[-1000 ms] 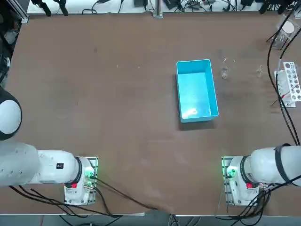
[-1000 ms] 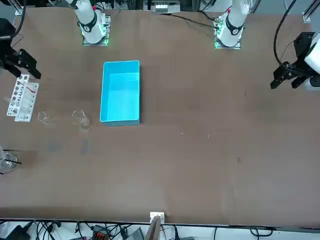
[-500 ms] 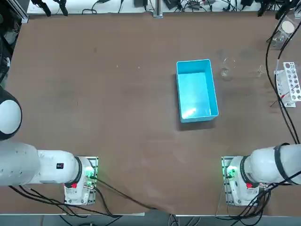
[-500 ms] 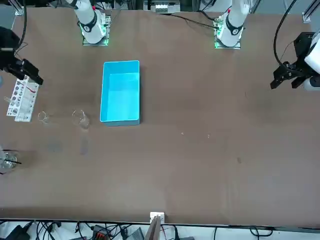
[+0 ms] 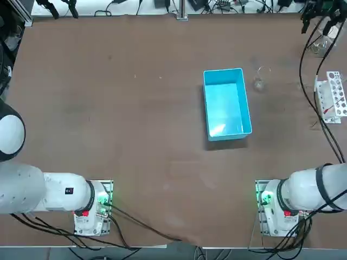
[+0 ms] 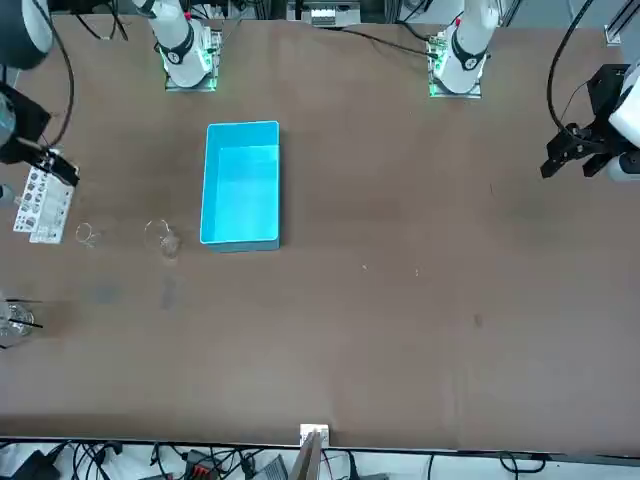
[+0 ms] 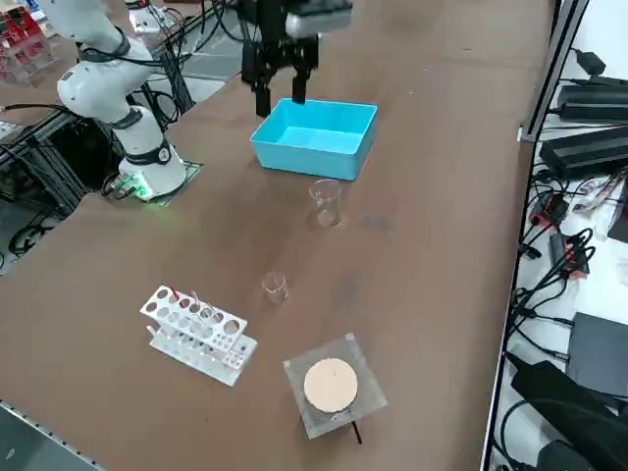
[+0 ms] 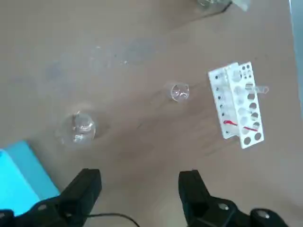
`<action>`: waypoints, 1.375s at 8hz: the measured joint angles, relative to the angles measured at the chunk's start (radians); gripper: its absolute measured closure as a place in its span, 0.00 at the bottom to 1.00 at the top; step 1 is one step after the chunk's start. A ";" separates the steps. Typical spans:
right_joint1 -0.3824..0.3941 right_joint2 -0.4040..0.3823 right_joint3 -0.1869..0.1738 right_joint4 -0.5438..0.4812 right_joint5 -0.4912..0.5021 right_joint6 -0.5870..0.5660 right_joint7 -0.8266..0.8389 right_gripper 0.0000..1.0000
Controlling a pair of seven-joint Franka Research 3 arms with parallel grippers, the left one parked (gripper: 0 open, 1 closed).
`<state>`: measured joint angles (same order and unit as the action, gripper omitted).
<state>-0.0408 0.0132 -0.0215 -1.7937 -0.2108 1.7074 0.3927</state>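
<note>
Claw (image 8: 139, 176), right arm: fingers spread wide, nothing between them; hangs raised over the bench (image 7: 422, 245), touching nothing, above the glassware on the robot's right.

Nearest item, going by the wrist view: larger beaker (image 8: 80, 128); clear glass, upright, apparently empty; stands on the bench beside the far right corner of the blue bin (image 7: 299, 157), near it but not touching.

Handling, as judged: light, rigid, thin-walled and brittle; smooth wall likely to slip or squirt out of flat pads; tall enough to tip if nudged at the rim. Best hold: across the round wall at about mid-height, one finger on each side, with a gentle squeeze; rim and spout to be avoided.

Next out: small beaker (image 8: 178, 92); clear glass, upright; stands between the larger beaker and the rack, apart from both.

Beyond that: test-tube rack (image 8: 236, 111); white, many-holed, a red mark on one face, at least one clear tube in it; lies towards the bench's right edge.

Farthest: square wire gauze with a round tan centre, on a black-legged stand over a glass burner; near the rack, towards the far right corner.

Bin: open-topped, nothing seen inside.
</note>
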 joint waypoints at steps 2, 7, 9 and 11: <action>-0.034 0.006 -0.006 -0.120 -0.029 0.149 0.156 0.00; -0.072 0.023 -0.008 -0.270 -0.286 0.312 0.633 0.04; -0.076 0.049 -0.008 -0.274 -0.379 0.315 0.828 0.04; -0.077 0.100 -0.007 -0.290 -0.544 0.321 1.071 0.06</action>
<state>-0.1174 0.1135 -0.0285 -2.0840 -0.7544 2.0280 1.4633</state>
